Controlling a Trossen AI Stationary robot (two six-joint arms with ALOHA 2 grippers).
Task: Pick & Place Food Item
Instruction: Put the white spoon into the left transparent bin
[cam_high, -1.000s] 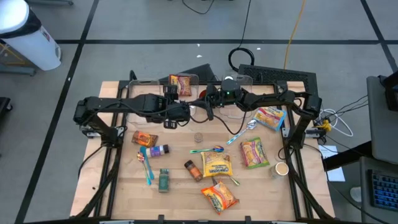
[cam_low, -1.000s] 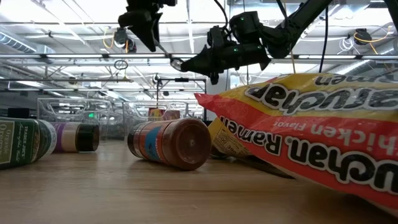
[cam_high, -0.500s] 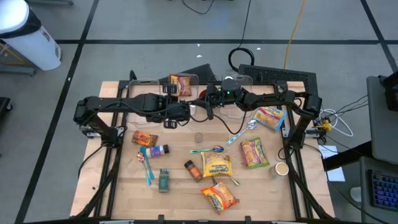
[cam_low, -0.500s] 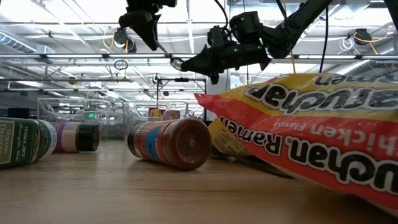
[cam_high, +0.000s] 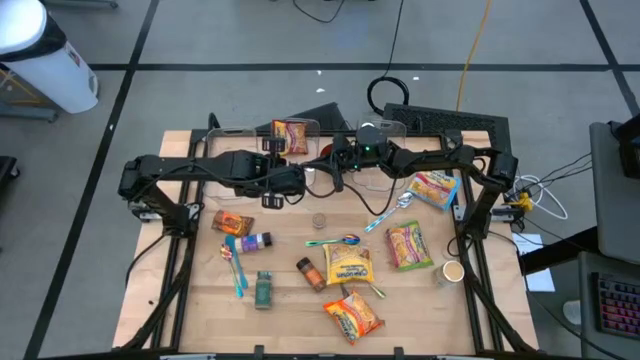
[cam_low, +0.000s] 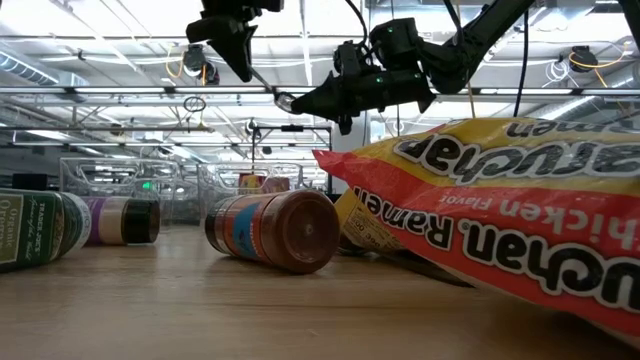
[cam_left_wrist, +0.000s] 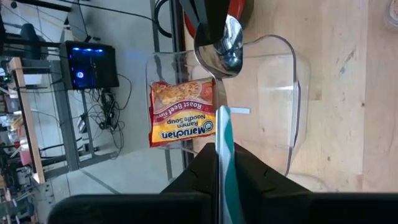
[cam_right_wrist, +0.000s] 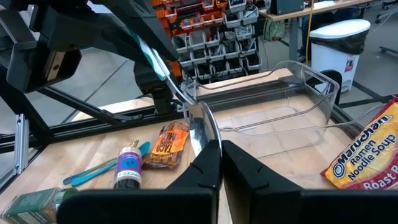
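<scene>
high view: two dark arms meet over the back of a wooden tabletop (cam_high: 200, 300). the left end effector (cam_high: 272, 196) is closed on the teal handle of a spoon (cam_left_wrist: 219, 50); the right end effector (cam_high: 330, 172) is clamped on that spoon's metal bowl. three clear bins sit at the back edge, one holding a ramen packet (cam_high: 292, 135). four more ramen packets, four jars and several loose utensils lie scattered below.

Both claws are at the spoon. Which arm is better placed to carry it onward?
Probably the left: the left claw grips the spoon by its teal handle, a firm hold, while the right claw pinches only the smooth bowl's edge.
</scene>
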